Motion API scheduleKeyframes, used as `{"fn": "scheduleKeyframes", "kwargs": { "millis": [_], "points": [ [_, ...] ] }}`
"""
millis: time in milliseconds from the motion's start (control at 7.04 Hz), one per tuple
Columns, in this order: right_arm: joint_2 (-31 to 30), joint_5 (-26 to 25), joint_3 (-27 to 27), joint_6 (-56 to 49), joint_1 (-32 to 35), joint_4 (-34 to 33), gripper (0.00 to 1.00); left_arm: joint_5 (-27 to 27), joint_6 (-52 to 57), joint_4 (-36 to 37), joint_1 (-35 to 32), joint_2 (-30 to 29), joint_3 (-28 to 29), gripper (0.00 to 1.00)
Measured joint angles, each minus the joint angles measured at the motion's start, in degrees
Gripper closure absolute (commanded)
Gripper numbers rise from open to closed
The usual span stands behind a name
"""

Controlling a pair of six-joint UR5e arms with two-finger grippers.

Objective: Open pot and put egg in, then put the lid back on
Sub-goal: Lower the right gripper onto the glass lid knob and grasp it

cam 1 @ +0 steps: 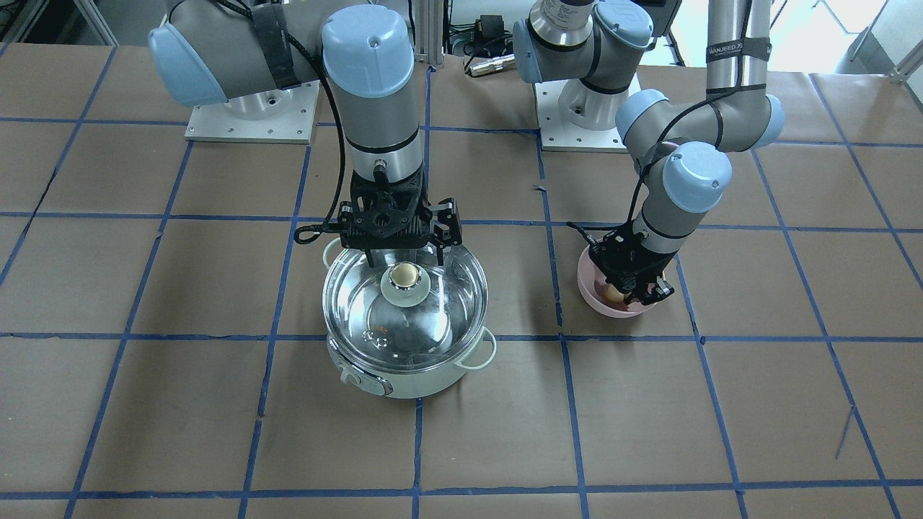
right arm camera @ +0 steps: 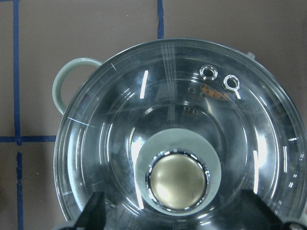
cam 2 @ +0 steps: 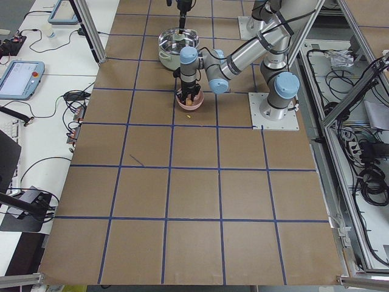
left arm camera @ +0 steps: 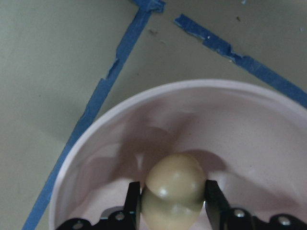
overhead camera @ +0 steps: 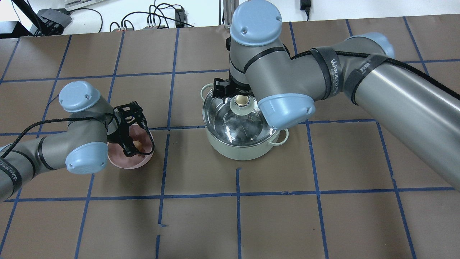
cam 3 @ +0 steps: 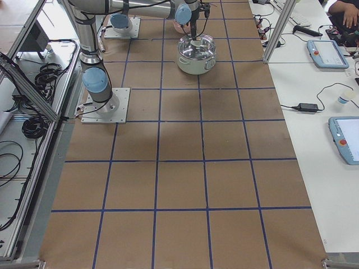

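The mint-green pot (cam 1: 404,378) stands mid-table with the glass lid (cam 1: 440,310) on it. My right gripper (cam 1: 404,256) hangs just above the lid's cream-gold knob (right arm camera: 177,182). It is open, with one finger on each side of the knob and clear of it. The tan egg (left arm camera: 175,191) lies in the pink bowl (left arm camera: 240,124). My left gripper (left arm camera: 173,206) reaches down into the bowl (overhead camera: 129,162) and its two fingers (left arm camera: 134,201) press against both sides of the egg (overhead camera: 137,144).
The pink bowl (cam 1: 602,306) sits about one grid square from the pot, on my left. The two arm bases (cam 1: 252,112) stand at the table's robot side. Brown paper with blue tape lines (cam 1: 562,360) covers the table.
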Motion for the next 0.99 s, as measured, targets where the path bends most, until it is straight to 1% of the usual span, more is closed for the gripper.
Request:
{"fn": "scheduleKeyframes", "kwargs": {
  "millis": [142,284,426,711,853,995],
  "points": [
    [0.93,-0.02,-0.05,-0.04,-0.01,-1.19,0.12,-0.02,-0.25,0.01,-0.01,0.09,0.09,0.91],
    [1.39,-0.11,-0.03,-0.09,-0.01,-1.80,0.25,0.03,-0.40,-0.03,-0.02,0.22,0.15,0.91],
    [1.54,-0.23,0.08,-0.20,-0.01,-2.02,0.33,0.06,-0.85,-0.15,-0.02,0.49,0.19,0.91],
    [1.60,-1.20,0.30,-0.53,-0.01,-2.06,0.56,0.09,-2.09,-0.49,-0.24,1.22,0.31,0.91],
    [1.59,-1.80,0.27,-0.65,-0.07,-1.92,0.63,0.11,-2.82,-0.83,-0.47,1.45,0.54,0.91],
    [1.43,-2.47,0.14,-0.98,-0.30,-1.52,0.66,0.11,-4.13,-2.27,-0.75,1.79,1.50,0.91]
  ]
}}
